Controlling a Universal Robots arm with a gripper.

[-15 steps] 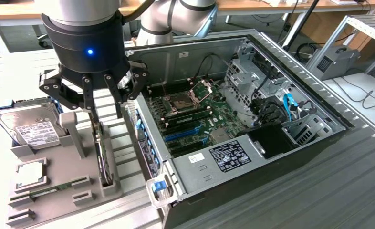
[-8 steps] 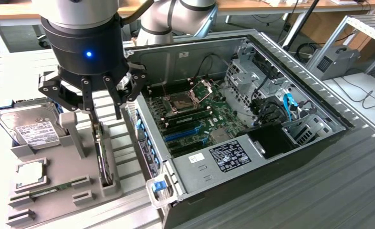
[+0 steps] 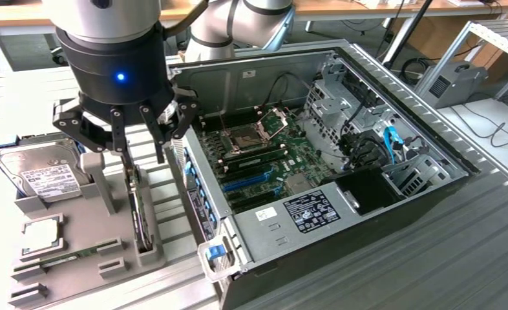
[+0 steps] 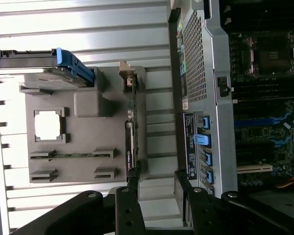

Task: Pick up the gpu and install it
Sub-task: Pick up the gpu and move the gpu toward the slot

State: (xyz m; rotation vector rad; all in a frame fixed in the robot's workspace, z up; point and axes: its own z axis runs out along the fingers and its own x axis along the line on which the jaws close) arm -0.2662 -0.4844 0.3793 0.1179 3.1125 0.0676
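Exterior view
gpu (image 3: 137, 206): thin black card, standing on edge in a slot of the grey holder (image 3: 99, 184).
gripper (image 3: 139, 155): jaws part open, nothing held, hanging over the gpu's upper end and apart from it.
Around: hard drive (image 3: 39, 171) and cpu (image 3: 42, 231) on the exterior view's left of the gpu; the open case (image 3: 426, 187) on its right, with its wall just beside the holder.
Inside the case: motherboard (image 3: 263, 155) with blue slots.

Wrist view
gpu (image 4: 131, 132): dark blade along the holder's (image 4: 83, 142) edge nearest the case (image 4: 201, 73), with a metal bracket at the far end.
fingers (image 4: 129, 205): one in line with the gpu, the other towards the case.
Added here: memory stick (image 4: 71, 155) lying in its slot beside the cpu (image 4: 48, 125).
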